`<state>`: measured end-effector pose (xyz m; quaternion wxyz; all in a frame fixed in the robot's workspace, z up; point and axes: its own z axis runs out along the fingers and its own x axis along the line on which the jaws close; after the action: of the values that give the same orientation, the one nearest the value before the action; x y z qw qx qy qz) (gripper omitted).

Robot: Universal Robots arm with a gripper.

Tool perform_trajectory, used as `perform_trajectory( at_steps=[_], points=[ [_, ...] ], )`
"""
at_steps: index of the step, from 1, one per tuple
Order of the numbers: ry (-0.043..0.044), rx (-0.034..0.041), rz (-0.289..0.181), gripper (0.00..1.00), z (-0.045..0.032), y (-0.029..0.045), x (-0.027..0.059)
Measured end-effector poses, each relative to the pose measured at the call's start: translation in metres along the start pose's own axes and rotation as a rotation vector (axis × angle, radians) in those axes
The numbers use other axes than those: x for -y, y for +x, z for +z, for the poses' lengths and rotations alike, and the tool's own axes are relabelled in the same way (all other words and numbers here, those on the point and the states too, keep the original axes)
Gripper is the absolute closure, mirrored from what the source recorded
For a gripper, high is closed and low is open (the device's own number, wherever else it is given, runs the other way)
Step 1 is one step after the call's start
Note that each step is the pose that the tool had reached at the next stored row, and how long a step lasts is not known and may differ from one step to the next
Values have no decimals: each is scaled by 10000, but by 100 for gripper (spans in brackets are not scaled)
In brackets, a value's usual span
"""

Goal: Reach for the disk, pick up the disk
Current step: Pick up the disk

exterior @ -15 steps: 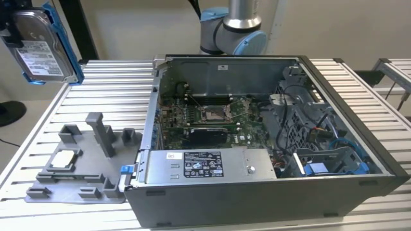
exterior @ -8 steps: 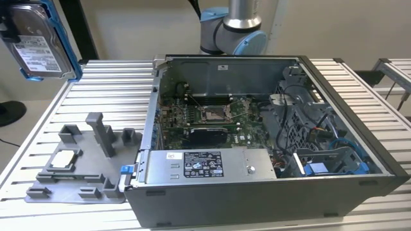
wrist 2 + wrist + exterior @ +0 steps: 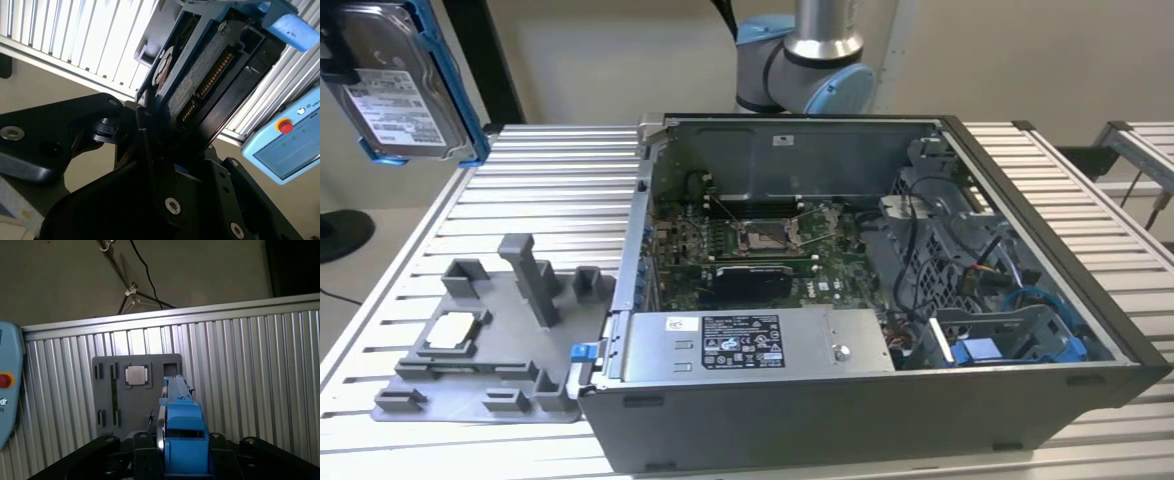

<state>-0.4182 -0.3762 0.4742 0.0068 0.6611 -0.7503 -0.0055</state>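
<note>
Open computer case, grey fixture tray, square chip on it, slatted table

Soft, even indoor light, mild glare.

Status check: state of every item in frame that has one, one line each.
gripper: shut on the disk
disk: held on edge, in the air, off the table
computer case: lying on its side, open, inside exposed
chip: lying flat in the grey fixture
grey fixture: flat on the table, beside the case
</note>
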Motion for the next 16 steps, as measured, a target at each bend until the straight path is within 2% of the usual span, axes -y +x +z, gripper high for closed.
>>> perform_trajectory(
  at_steps=[10,16],
  points=[
    [-4,-3,1,100,-4,-2,11],
    [-1,-1,0,100,-4,-12,97]
  ],
)
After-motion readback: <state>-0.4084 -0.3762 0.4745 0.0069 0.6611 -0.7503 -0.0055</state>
